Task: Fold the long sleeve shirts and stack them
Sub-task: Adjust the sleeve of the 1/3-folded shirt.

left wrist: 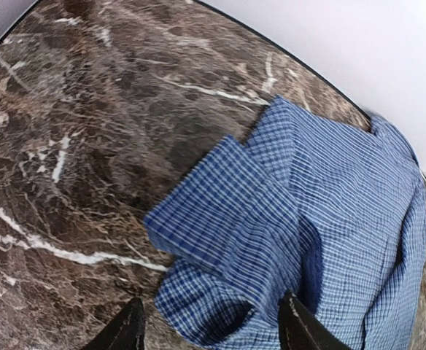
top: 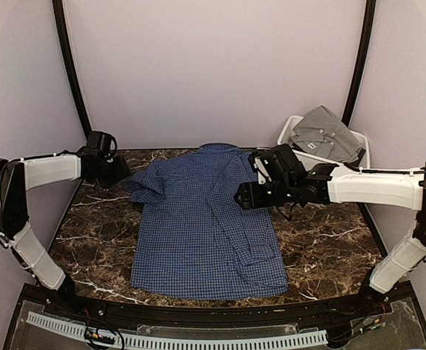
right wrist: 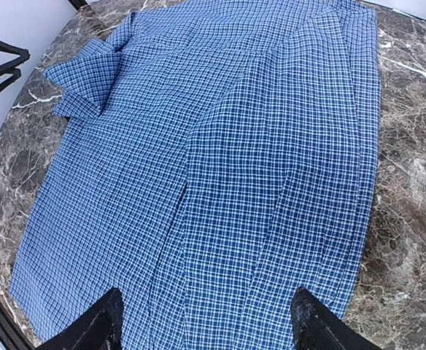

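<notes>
The navy-blue checked shirt (top: 206, 226) lies spread flat on the marble table, collar toward the back. Its left sleeve (left wrist: 220, 211) is folded in over the shoulder, bunched at the edge. My left gripper (left wrist: 213, 332) hovers open just above that sleeve fold, holding nothing; from above it sits at the shirt's back-left corner (top: 119, 175). Over the right half of the shirt (right wrist: 257, 182) my right gripper (right wrist: 207, 328) is wide open and empty, its place from above being (top: 246, 195). The grey shirt (top: 326, 135) lies folded in the bin.
The white plastic bin (top: 292, 131) stands at the back right corner, just behind the right arm. Dark marble table (top: 322, 240) shows bare on both sides of the shirt. A black rail runs along the near edge (top: 198, 317).
</notes>
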Controlling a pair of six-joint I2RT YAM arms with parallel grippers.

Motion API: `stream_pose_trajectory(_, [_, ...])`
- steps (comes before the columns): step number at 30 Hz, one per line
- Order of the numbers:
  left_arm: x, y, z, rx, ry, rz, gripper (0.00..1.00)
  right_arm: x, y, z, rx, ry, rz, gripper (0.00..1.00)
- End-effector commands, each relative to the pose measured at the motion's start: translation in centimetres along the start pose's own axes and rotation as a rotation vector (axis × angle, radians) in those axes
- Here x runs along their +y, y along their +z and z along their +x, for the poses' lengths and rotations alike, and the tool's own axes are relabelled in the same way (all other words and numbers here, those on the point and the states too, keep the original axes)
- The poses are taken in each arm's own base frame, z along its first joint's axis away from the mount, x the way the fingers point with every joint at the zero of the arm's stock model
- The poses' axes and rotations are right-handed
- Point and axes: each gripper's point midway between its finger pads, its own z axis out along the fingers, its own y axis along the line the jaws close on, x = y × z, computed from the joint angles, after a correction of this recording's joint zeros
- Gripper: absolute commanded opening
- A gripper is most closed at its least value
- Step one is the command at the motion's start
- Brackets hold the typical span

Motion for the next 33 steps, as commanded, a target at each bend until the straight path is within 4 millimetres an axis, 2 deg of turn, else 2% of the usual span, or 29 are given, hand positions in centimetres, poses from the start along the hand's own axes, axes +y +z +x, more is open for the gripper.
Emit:
stream_pose_trajectory(1, [1.2,1.6,-0.5,0.061,-0.179,0.027,0.61,0.9,-0.2,-1.4,-0.034,0.0,-0.033,0.75])
stream_pose_trajectory(5, [1.0,3.8,-1.2,0.091,-0.233,0.039,0.62,0.8,-0.3,-1.3,-0.034,0.002,-0.037,0.75])
stream_pose_trajectory(10, [1.6,5.9,-0.8,0.113,-0.268,0.01,0.61,0.6,-0.6,-1.0,-0.036,0.006,-0.034,0.76])
stream_pose_trajectory(14, [2.2,6.8,-0.7,0.111,-0.263,-0.018,0.51,0.5,-0.8,-1.0,-0.039,0.012,-0.034,0.76])
stream_pose_trajectory(16, [2.3,6.9,-0.6,0.112,-0.252,-0.024,0.42,0.4,-0.8,-0.9,-0.038,0.01,-0.031,0.76])
stream_pose_trajectory(19, [2.2,6.5,-0.8,0.111,-0.228,-0.023,0.14,0.4,-1.0,-1.0,-0.045,0.011,-0.031,0.76])
stream_pose_trajectory(21, [1.5,5.6,-1.2,0.094,-0.193,-0.006,0.03,0.5,-1.0,-1.1,-0.047,0.011,-0.032,0.76])
stream_pose_trajectory(23, [0.1,4.2,-2.0,0.057,-0.125,0.018,0.0,0.4,-1.0,-1.1,-0.05,0.011,-0.029,0.76])
stream_pose_trajectory(24, [-1.4,3.1,-2.2,0.037,-0.067,0.047,0.0,0.3,-0.9,-1.1,-0.053,0.012,-0.027,0.76])
stream_pose_trajectory(25, [-2.1,2.5,-2.3,0.025,-0.034,0.059,0.0,0.3,-0.9,-1.2,-0.056,0.013,-0.024,0.76])
stream_pose_trajectory(26, [-4.0,1.3,-2.0,0.013,0.039,0.094,0.0,0.3,-0.9,-1.3,-0.06,0.015,-0.025,0.76])
stream_pose_trajectory(27, [-4.9,0.7,-1.7,0.009,0.076,0.11,0.0,0.3,-0.9,-1.3,-0.065,0.016,-0.025,0.76])
stream_pose_trajectory(28, [-6.5,-0.4,-1.0,0.0,0.145,0.134,0.0,0.4,-0.8,-1.5,-0.071,0.019,-0.028,0.76])
stream_pose_trajectory(29, [-7.1,-0.9,-0.8,-0.01,0.172,0.137,0.0,0.5,-0.8,-1.6,-0.075,0.022,-0.031,0.76])
stream_pose_trajectory(31, [-10.2,-2.7,1.2,-0.013,0.267,0.211,0.0,0.6,-0.6,-1.7,-0.081,0.03,-0.042,0.76])
stream_pose_trajectory(33, [-11.6,-3.5,3.2,0.003,0.326,0.249,0.0,0.8,-0.4,-1.9,-0.088,0.039,-0.052,0.76])
